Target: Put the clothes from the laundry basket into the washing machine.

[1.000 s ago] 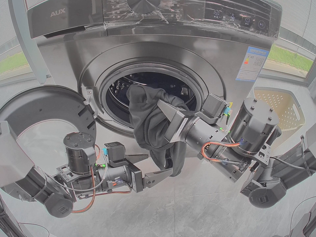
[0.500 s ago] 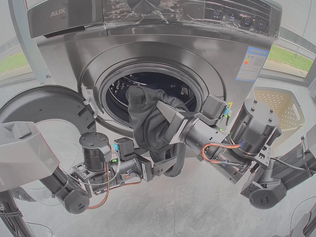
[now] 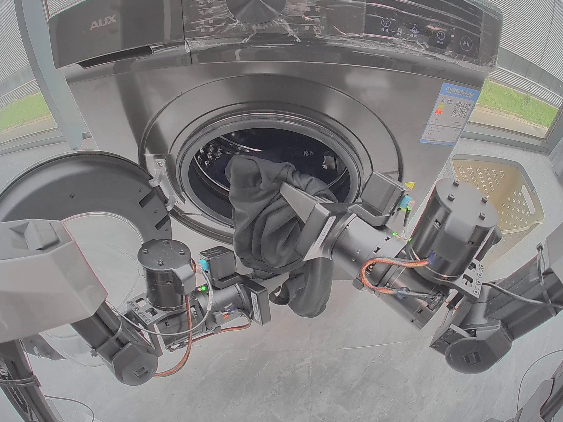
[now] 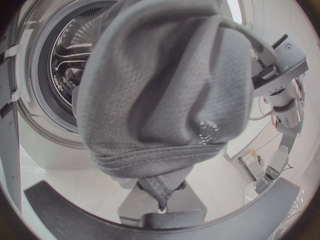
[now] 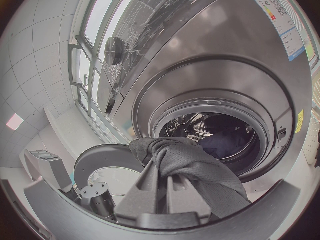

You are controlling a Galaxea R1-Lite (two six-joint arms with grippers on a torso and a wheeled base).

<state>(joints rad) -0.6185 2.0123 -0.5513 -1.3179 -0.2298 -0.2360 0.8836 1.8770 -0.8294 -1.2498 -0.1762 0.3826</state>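
A dark mesh garment hangs in front of the washing machine's open drum. My right gripper is shut on its upper part, level with the lower half of the opening. In the right wrist view the garment bunches over that gripper. My left gripper is lower, near the floor, shut on the garment's hanging end. From the left wrist the garment is right before the camera, a fold pinched in the gripper. Dark blue clothing lies inside the drum.
The machine's round door stands swung open at the left, just behind my left arm. A beige laundry basket stands on the floor to the machine's right, behind my right arm. Grey tiled floor spreads below the arms.
My left arm moved slightly down to the garment's hanging end, and its open fingers shut on the cloth. The right gripper has held the garment almost still.
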